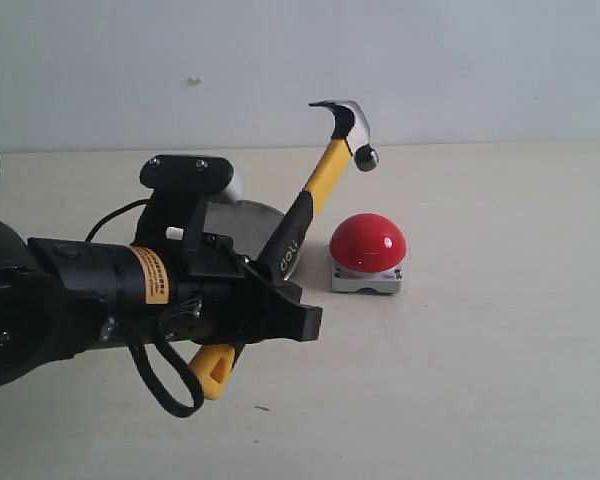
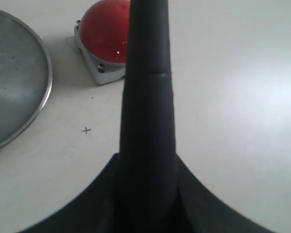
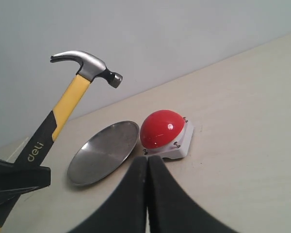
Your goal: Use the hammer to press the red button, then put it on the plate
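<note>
My left gripper (image 1: 280, 300) is shut on the black grip of the hammer (image 1: 320, 185), which it holds tilted off the table. The hammer's metal head (image 1: 347, 124) hangs in the air above and slightly left of the red button (image 1: 368, 243). The button sits on its grey base right of the steel plate (image 1: 272, 228), which the arm partly hides. In the left wrist view the handle (image 2: 148, 97) rises between the jaws, with the button (image 2: 104, 34) and plate (image 2: 14, 82) beyond. My right gripper (image 3: 147, 162) is shut and empty, facing the plate (image 3: 104, 153) and button (image 3: 162, 128).
A pale wall (image 1: 460, 60) closes the far edge of the beige table (image 1: 480, 380). A black cable loop (image 1: 165, 385) hangs under the left arm. A small pen cross (image 2: 86, 130) marks the tabletop near the plate.
</note>
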Action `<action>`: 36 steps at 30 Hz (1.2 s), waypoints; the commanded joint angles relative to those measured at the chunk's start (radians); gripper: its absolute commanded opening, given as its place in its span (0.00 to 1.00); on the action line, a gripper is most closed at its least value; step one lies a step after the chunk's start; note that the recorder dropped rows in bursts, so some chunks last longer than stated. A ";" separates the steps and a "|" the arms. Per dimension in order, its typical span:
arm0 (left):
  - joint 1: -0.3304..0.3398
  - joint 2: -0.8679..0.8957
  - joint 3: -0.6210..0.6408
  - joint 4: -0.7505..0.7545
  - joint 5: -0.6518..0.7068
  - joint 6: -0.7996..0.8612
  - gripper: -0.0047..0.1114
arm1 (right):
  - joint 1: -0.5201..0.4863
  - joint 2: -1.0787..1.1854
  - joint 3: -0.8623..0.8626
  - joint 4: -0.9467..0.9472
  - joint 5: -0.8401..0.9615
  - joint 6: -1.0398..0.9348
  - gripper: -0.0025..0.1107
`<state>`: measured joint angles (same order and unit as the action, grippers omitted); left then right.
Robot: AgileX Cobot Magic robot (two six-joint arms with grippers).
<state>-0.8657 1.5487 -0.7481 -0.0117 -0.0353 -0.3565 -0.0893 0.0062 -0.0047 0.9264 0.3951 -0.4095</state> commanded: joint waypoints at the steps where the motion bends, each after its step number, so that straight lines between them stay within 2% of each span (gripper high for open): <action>1: 0.019 -0.019 -0.067 0.000 0.089 0.109 0.04 | -0.005 -0.006 0.005 0.002 -0.002 0.000 0.02; 5: 0.030 -0.019 -0.122 0.012 0.228 0.210 0.04 | -0.005 -0.006 0.005 0.002 -0.002 0.000 0.02; 11: 0.030 -0.024 -0.184 0.012 0.250 0.338 0.04 | -0.005 -0.006 0.005 0.002 -0.002 0.000 0.02; 21: 0.032 -0.046 -0.209 -0.007 0.272 0.281 0.04 | -0.005 -0.006 0.005 0.002 -0.002 0.000 0.02; 25: 0.041 -0.042 -0.220 0.012 0.346 0.281 0.04 | -0.005 -0.006 0.005 0.002 -0.002 0.000 0.02; 27: 0.050 -0.038 -0.240 0.067 0.407 0.260 0.04 | -0.005 -0.006 0.005 0.002 -0.002 0.000 0.02; 28: 0.050 -0.036 -0.247 0.099 0.429 0.230 0.04 | -0.005 -0.006 0.005 0.002 -0.002 0.000 0.02; 30: 0.050 -0.036 -0.274 0.277 0.499 0.095 0.04 | -0.005 -0.006 0.005 0.003 -0.002 0.000 0.02; 31: 0.050 -0.036 -0.298 0.377 0.581 0.013 0.04 | -0.005 -0.006 0.005 0.003 -0.002 0.000 0.02; 32: 0.050 -0.036 -0.304 0.420 0.615 -0.043 0.04 | -0.005 -0.006 0.005 0.003 -0.002 0.000 0.02; 34: 0.043 -0.036 -0.301 0.519 0.633 -0.182 0.04 | -0.005 -0.006 0.005 0.003 -0.002 0.000 0.02; 36: 0.014 -0.036 -0.283 0.629 0.590 -0.335 0.04 | -0.005 -0.006 0.005 0.003 -0.002 0.000 0.02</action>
<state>-0.8228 1.5264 -1.0311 0.4928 0.6404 -0.5335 -0.0893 0.0062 -0.0047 0.9264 0.3958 -0.4095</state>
